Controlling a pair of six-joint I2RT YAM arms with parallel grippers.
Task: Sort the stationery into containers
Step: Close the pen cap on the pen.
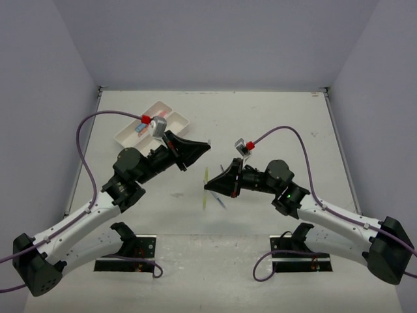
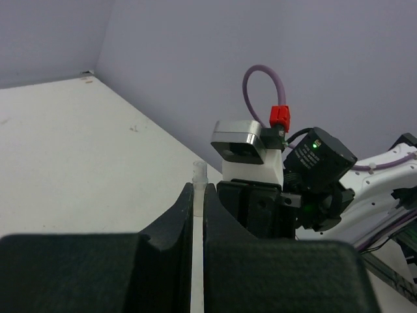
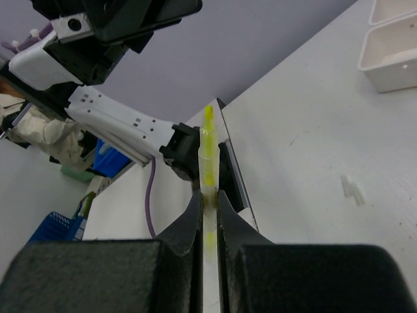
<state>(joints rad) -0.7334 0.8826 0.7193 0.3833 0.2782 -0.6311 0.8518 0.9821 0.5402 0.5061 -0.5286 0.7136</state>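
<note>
Because the yellow marker (image 3: pixel 208 153) looks light, hard and slippery, the right gripper (image 3: pixel 208 195) squeezes its middle, and the left gripper (image 2: pixel 199 189) squeezes a small clear bit (image 2: pixel 200 171).

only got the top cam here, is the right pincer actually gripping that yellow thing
Observer: Yes. The right wrist view shows the right pincer shut on the yellow highlighter, whose tip is bare, no cap.
Operator: and the left one, looks shut on nothing
Observer: Not nothing. The left wrist view shows the left pincer pinching a small clear piece that pokes out past its fingertips.
Operator: anything loose nearby
Observer: A small whitish bit lies on the table to the right of the highlighter in the right wrist view; I cannot tell what it is.
</note>
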